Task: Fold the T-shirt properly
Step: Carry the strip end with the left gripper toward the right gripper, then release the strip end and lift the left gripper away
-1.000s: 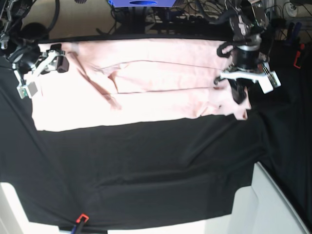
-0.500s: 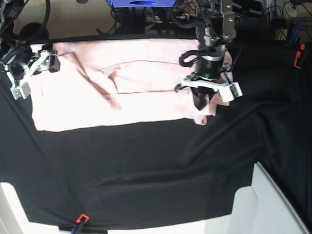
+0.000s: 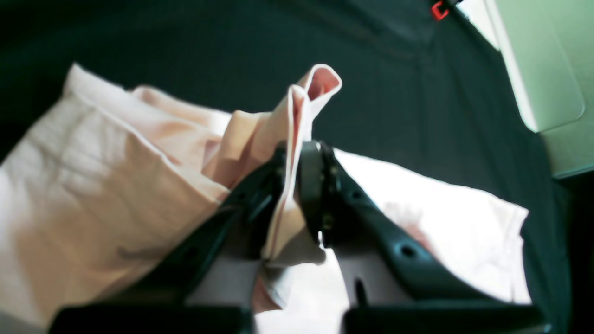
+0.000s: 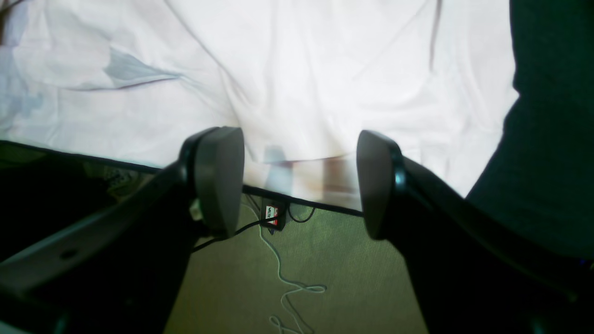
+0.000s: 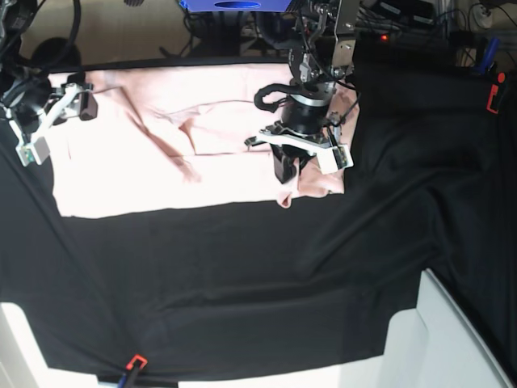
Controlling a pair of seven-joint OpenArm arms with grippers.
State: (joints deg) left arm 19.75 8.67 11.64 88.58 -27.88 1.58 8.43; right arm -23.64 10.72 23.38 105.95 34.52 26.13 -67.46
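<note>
The pale pink T-shirt [image 5: 161, 137] lies folded lengthwise on the black table cloth [image 5: 258, 275], along the far edge. My left gripper [image 5: 292, 171] is shut on the shirt's right end, which is doubled back over the shirt's middle. In the left wrist view the pink fabric [image 3: 287, 139] is pinched between the fingers [image 3: 312, 176] and sticks up above them. My right gripper [image 5: 50, 121] is open and empty at the shirt's far left end. In the right wrist view its fingers [image 4: 218, 181] hang over the table's edge with the shirt [image 4: 287, 69] beyond them.
A white surface [image 5: 444, 339] stands at the near right corner. A red clip [image 5: 491, 95] sits on the cloth at the right and another [image 5: 135, 363] at the near edge. Cables and a blue device [image 5: 234, 5] lie behind the table.
My left gripper has carried the shirt's right end leftward over the shirt, so the shirt now reaches less far right. My right gripper has pulled back slightly to the left.
</note>
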